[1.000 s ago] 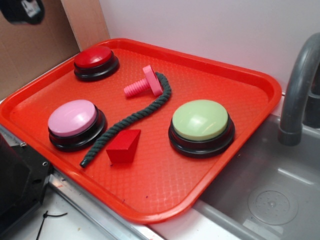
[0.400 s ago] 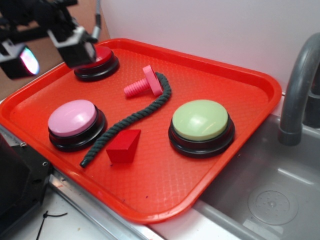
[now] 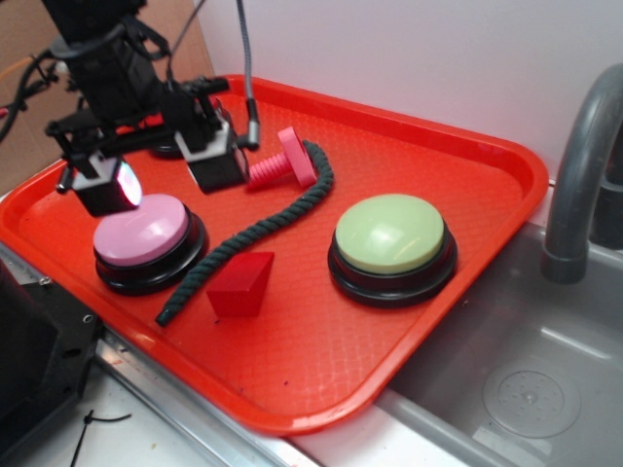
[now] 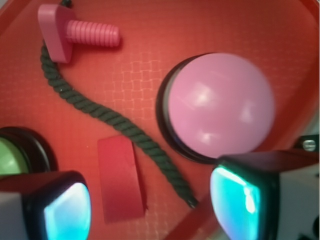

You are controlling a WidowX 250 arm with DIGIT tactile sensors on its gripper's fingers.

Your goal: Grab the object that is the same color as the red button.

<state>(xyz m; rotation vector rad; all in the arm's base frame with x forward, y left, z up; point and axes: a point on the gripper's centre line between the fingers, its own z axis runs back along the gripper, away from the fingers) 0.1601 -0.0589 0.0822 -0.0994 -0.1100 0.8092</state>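
Observation:
The object, a small red wedge block (image 3: 240, 284), lies on the red tray (image 3: 467, 165) near its front edge, beside the end of a dark green rope (image 3: 263, 229). My gripper (image 3: 161, 175) hangs open above the tray's back left, over the pink button (image 3: 141, 231), well short of the block. It covers the red button in the exterior view. In the wrist view the block (image 4: 121, 180) lies low in the frame, nearer the left finger of the gripper (image 4: 152, 210), with nothing between the fingers. The red button is outside that view.
A green button (image 3: 389, 233) stands right of the block. A pink screw toy (image 3: 282, 163) lies at the rope's far end. A grey faucet (image 3: 584, 165) and sink (image 3: 526, 379) are to the tray's right. A white wall runs behind.
The gripper came in from the upper left and moved right and forward over the tray, now covering the red button. Nothing on the tray has shifted.

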